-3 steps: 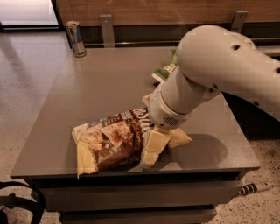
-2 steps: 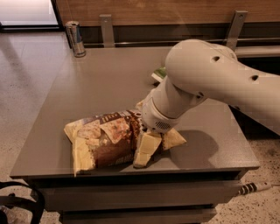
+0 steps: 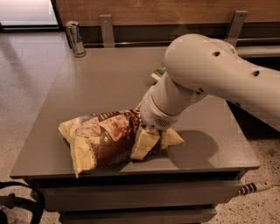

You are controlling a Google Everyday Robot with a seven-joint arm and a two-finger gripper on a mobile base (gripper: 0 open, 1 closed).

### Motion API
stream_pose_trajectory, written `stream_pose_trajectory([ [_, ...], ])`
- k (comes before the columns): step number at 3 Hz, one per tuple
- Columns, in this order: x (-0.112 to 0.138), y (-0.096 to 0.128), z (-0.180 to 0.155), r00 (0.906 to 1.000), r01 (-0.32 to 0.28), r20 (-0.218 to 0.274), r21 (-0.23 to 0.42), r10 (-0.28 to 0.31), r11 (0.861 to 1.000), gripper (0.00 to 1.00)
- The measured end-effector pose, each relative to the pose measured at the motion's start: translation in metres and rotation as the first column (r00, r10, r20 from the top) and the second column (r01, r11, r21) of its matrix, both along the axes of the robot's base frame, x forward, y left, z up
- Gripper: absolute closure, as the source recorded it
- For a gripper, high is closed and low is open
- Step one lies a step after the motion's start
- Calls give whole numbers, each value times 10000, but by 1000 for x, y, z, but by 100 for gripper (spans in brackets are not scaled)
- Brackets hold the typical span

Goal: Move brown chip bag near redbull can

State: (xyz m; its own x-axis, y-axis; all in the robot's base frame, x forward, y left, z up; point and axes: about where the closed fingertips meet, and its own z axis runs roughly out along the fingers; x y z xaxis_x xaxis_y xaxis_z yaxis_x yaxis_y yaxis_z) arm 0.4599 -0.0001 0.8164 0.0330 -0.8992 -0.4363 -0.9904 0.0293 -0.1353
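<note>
- A black looped strap [image 3: 19, 202] lies on the speckled floor [image 3: 26, 109] at the near left, below the front of the bench.
- A thin cable with a striped end [image 3: 253, 188] lies on the floor at the near right.
- The flat grey bench [image 3: 210, 146] fills the middle of the view, its front edge nearest the camera.
- The large, crinkly brown chip bag [image 3: 103, 140], dark brown in the middle with pale yellow ends and chip pictures, lies lengthwise along the front part of the bench. Its near-left yellow corner reaches the front edge.
- The cream-coloured two-finger tool [image 3: 148, 146] sits on the right part of this bag and is closing on it. One pale finger [image 3: 141, 145] lies across the bag's near face, the other is hidden behind the bag, and the bag's yellow right end pokes out past them.
- The thick, rounded cream arm [image 3: 210, 78] comes in from the right and slopes down to the tool, casting a shadow on the bench beside the bag.
- A sliver of a green bag [image 3: 159, 72] shows behind the arm, farther back on the bench.
- The slim silver and blue redbull can [image 3: 75, 38] stands upright at the far left corner of the bench, well apart from the chip bag.
- Two grey metal brackets [image 3: 106, 29] rise behind the bench against a wooden wall panel [image 3: 144, 11].
</note>
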Motion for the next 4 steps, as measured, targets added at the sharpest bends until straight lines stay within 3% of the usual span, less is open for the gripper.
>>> stream_pose_trajectory([
  [1, 0, 0, 1, 10000, 0, 0, 0, 0, 10000, 93],
  [2, 0, 0, 1, 10000, 1, 0, -2, -1, 10000, 100],
  [3, 7, -5, 19, 9995, 291, -123, -724, -301, 9970, 100],
  [4, 31, -17, 48, 9963, 785, -223, -1687, -834, 9825, 100],
])
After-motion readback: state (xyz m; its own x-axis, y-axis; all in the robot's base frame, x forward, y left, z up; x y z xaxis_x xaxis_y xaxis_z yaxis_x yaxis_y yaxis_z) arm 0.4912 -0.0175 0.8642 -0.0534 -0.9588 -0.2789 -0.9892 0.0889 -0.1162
